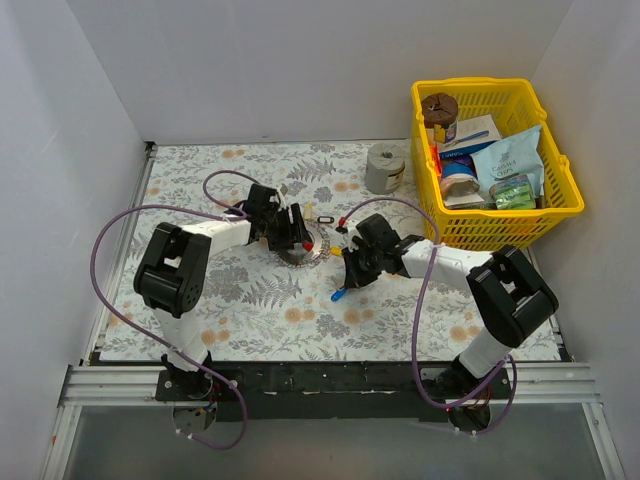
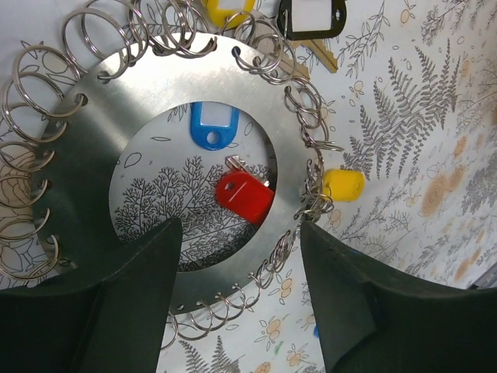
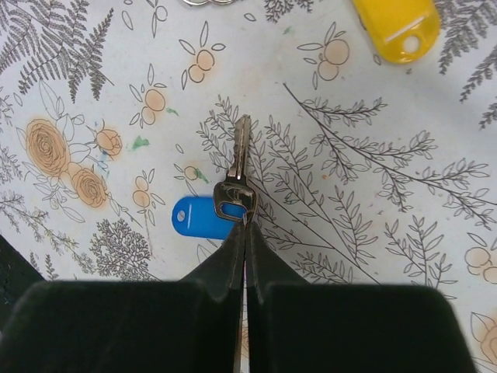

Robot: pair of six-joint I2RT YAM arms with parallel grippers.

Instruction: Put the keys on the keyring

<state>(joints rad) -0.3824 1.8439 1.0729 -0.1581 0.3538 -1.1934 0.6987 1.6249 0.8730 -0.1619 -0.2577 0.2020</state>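
Observation:
The keyring (image 2: 155, 85) is a flat grey metal disc with a wide hole and several small split rings along its edge. It lies mid-table (image 1: 312, 255). My left gripper (image 1: 293, 233) is part open over the ring. A red key (image 2: 243, 196) and a blue tag (image 2: 213, 124) show through the hole, and a yellow key (image 2: 343, 184) lies beside the ring. My right gripper (image 3: 245, 227) is shut on the head of a silver key (image 3: 239, 167) with a blue tag (image 3: 198, 217), in front of the ring (image 1: 340, 294).
A yellow basket (image 1: 470, 88) of groceries stands at the back right, with a grey roll (image 1: 385, 168) to its left. A black-framed tag with a key (image 2: 312, 17) and another yellow tag (image 2: 225, 8) lie beyond the ring. White walls close three sides.

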